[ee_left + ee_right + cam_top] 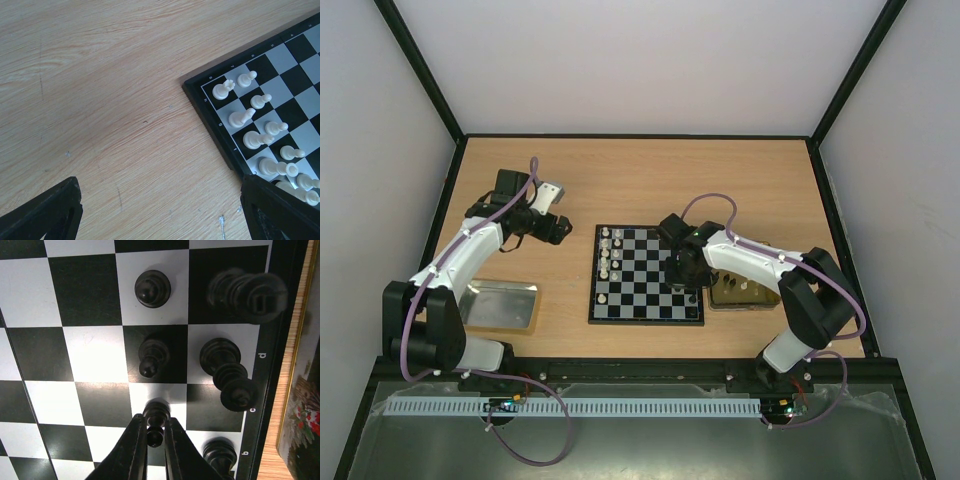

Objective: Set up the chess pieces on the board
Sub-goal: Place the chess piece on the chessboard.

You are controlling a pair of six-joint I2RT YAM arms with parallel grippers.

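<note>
1. A black pawn (pixel 156 410) is pinched between the jaws of the right gripper (pixel 155 426), which are drawn narrow around its head. The pawn stands upright, long axis rising toward the wrist camera, its foot over a white square. Whether the foot touches the square I cannot tell.
2. That square lies near the right edge of the board (pixel 645 292), one file in from the lettered border.
3. Other black pieces (pixel 152 288) stand upright on nearby squares: two pawns in the same file as the held one, and taller figures in the edge file beside them.
4. The white pieces (pixel 241 118) stand upright in two files along the board's left edge, grouped toward its far corner.
5. The board lies flat in the middle of the desk (pixel 640 180), its sides square to the desk's edges.
6. The gold tray (pixel 745 303) lies just beside the board's right edge, partly under the right arm. A few small pale shapes show in it, too small to tell what they are.
7. The silver tray (pixel 500 305) lies well apart from the board, at the near left beside the left arm.
8. The left gripper (pixel 558 228) hangs over bare wood just off the board's far left corner, jaws spread wide, its fingers (pixel 50 210) holding nothing.
</note>
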